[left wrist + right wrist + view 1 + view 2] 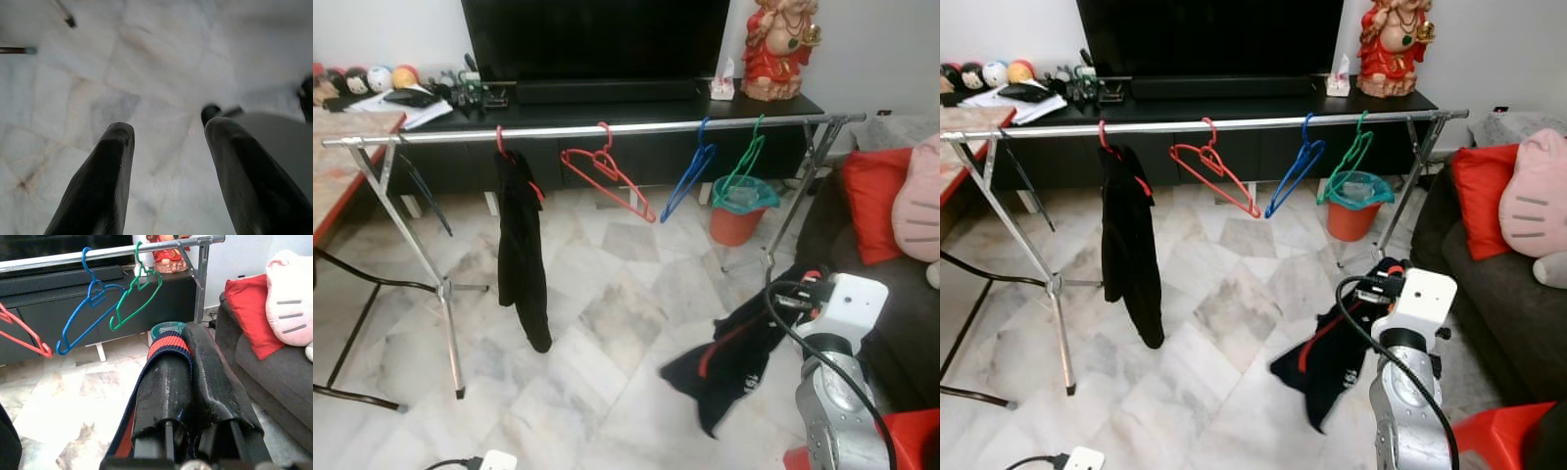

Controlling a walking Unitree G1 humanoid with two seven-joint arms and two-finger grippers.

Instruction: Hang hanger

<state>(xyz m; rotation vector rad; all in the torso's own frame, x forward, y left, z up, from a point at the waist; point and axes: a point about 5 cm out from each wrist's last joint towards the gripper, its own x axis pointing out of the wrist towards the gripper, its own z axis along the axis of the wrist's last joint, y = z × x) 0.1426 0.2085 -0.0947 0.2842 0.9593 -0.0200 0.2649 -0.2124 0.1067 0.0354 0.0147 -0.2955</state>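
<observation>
Black knit garment (166, 345), ribbed red-navy band | right claw (188, 340) clamped on it | left claw (168, 142) apart over marble floor (146, 63)

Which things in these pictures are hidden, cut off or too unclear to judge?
- Right gripper: in the eye views the arm's white wrist covers it.
- Dark garment: a collar drapes over one finger in the right wrist view; whether a hanger is inside cannot be told.
- Red hanger: the hanging black garment covers most of it.
- Red object: cut off by the picture corner.
- Left gripper: open over the floor; blurred at the edges.
</observation>
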